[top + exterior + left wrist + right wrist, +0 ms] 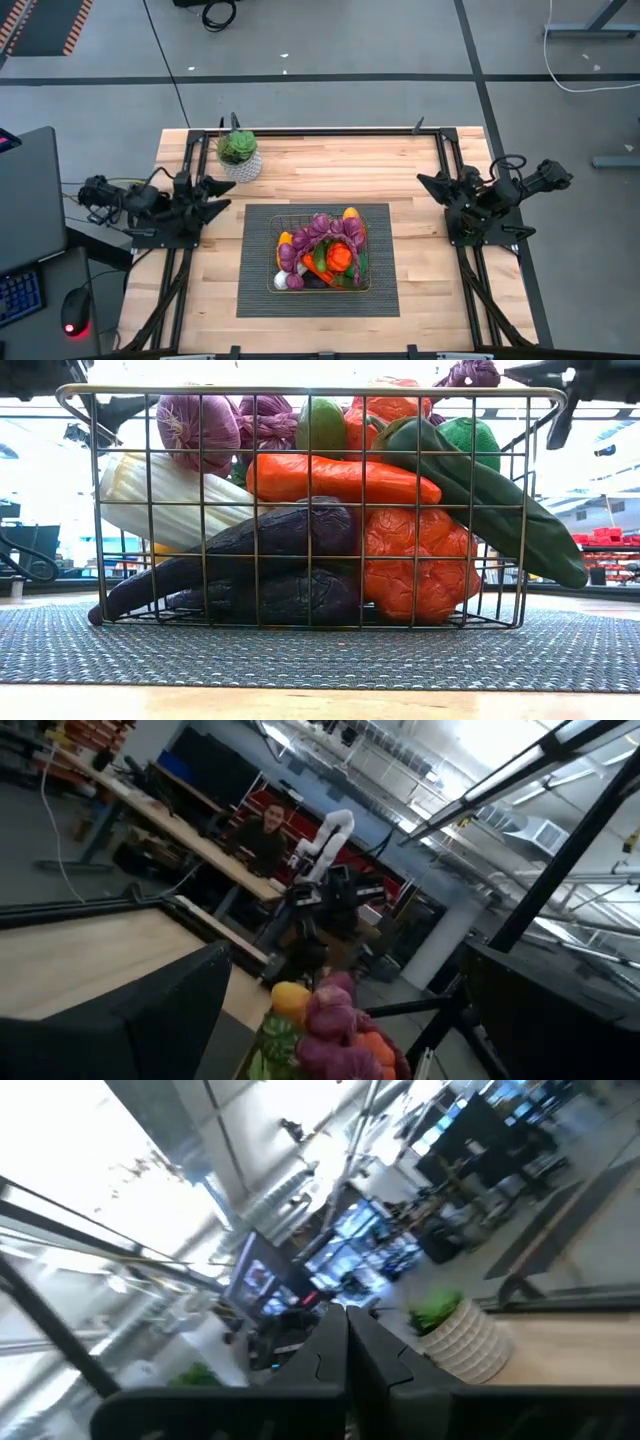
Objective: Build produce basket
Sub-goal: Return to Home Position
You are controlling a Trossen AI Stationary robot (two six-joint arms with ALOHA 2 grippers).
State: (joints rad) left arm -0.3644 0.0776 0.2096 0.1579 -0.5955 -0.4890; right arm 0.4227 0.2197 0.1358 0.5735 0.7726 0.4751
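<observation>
The brass wire basket (300,213) stands on the dark ribbed mat (260,290) at the table's middle. It is piled with toy produce (325,250). The low view shows dark eggplants (250,545), a carrot (340,478), an orange pepper (415,560), a long green pepper (500,500), a white leek (170,500) and purple pieces (195,420) behind the basket's near wall (300,392). My left gripper (230,194) is open and empty at the table's left side, pointing at the basket. My right gripper (424,183) is shut and empty at the right side.
A green succulent in a white pot (240,155) stands at the far left of the table; it also shows in the right wrist view (460,1335). Bare wood lies on all sides of the mat. A person sits at a bench in the room beyond (262,825).
</observation>
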